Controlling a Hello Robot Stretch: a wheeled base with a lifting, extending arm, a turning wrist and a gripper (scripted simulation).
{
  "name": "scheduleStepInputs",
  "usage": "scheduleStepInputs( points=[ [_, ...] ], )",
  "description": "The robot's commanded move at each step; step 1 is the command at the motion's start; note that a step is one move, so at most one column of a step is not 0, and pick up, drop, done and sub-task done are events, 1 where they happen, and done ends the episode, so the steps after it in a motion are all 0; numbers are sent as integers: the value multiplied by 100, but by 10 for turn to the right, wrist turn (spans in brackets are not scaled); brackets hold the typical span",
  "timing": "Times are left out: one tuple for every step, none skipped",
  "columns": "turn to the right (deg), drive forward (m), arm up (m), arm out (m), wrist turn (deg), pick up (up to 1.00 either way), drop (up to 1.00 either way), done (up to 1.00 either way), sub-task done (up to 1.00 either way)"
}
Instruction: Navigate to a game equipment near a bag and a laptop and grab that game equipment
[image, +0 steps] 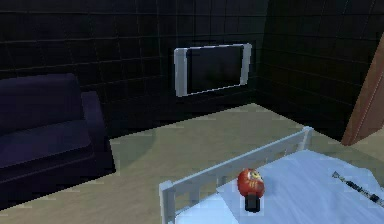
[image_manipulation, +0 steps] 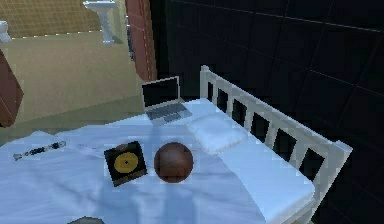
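A brown-orange ball (image_manipulation: 173, 160) lies on the white bed (image_manipulation: 240, 185) in the arm side view, near the middle of the mattress. Just left of it leans a dark flat square thing with a yellow disc on it (image_manipulation: 125, 162). Farther out, a grey laptop (image_manipulation: 163, 100) stands with its lid up near the bed's far end. Between ball and headboard lies a white pillow (image_manipulation: 215, 135).
In the forward view a dark sofa (image: 45, 125) stands at the left and a wall screen (image: 212, 68) hangs ahead. On the bed corner (image: 300, 190) sits a small red round thing (image: 250, 185). A thin dark object (image_manipulation: 40, 152) lies on the sheet. A doorway with a sink (image_manipulation: 105, 15) opens beyond.
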Motion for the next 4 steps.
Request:
scheduleStepInputs(
  points=[
    [0, 0, 12, 0, 0, 0, 0, 0, 0],
    [0, 0, 0, 44, 0, 0, 0, 0, 0],
    [0, 0, 0, 0, 450, 0, 0, 0, 0],
    [0, 0, 0, 0, 450, 0, 0, 0, 0]
  ],
)
